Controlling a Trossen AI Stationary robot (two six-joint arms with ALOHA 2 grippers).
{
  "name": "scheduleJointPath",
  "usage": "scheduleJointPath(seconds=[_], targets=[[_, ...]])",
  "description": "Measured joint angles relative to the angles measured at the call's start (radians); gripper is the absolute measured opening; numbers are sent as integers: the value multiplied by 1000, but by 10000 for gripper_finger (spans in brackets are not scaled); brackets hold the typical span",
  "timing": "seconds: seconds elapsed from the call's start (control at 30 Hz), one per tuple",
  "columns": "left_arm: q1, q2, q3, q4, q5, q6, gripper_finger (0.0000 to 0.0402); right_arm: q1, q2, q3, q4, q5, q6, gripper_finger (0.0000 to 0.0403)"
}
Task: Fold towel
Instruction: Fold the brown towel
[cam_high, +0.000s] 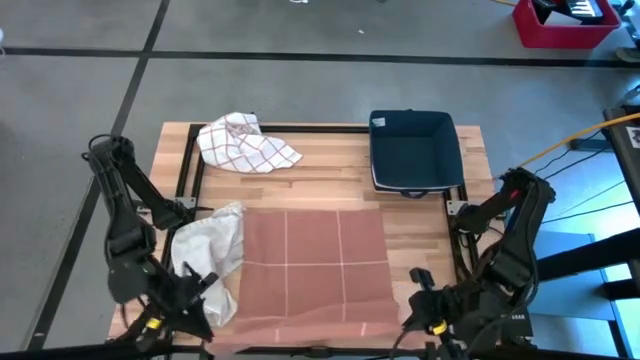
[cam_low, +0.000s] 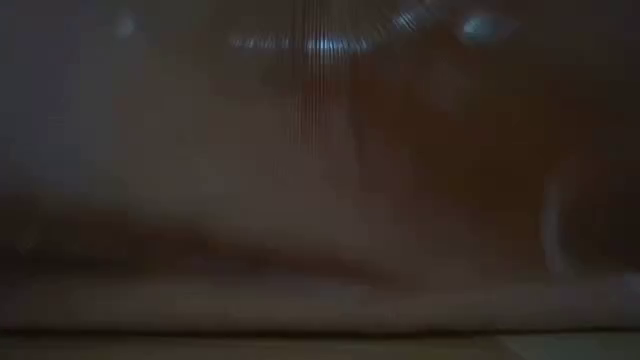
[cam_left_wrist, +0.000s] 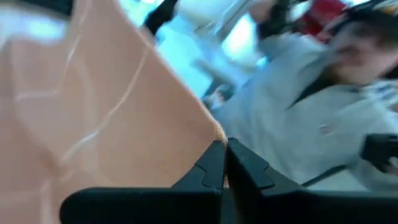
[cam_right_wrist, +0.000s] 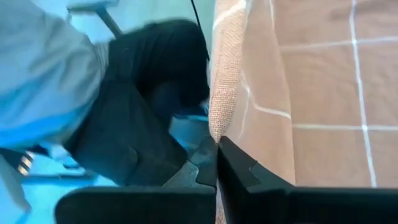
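High view: pink towel at table front-centre, only its far part lying flat, L gripper and R gripper holding up its near corners. Low view: blurred, can't tell anything. L wrist: jaws pinching towel's corner, closed on it. R wrist: same, jaws clamping towel's edge.

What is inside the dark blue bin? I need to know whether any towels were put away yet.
The dark blue bin at the table's far right looks empty: only its dark floor shows. Its near wall hides a thin strip of the floor, so that strip is unconfirmed.
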Motion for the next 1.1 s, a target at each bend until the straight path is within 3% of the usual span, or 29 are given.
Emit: scheduleJointPath(seconds=[0.23,0.43,0.53,0.73,0.9,1.1], targets=[[21,16,-1,-276,-84,-114,1,-7,50,-1,-251,78,60,4],[54,11,-1,-530,-169,-171,1,-15,51,-1,-433,290,89,4],[87,11,-1,-674,-224,-225,1,-42,50,-12,-476,327,83,4],[142,11,-1,-858,-269,-318,1,-129,51,-175,-471,293,82,4],[170,12,-6,-923,-303,-333,1,-197,51,-383,-386,337,84,4],[225,16,-138,-924,-322,-343,1,-264,51,-582,-198,328,76,4]])
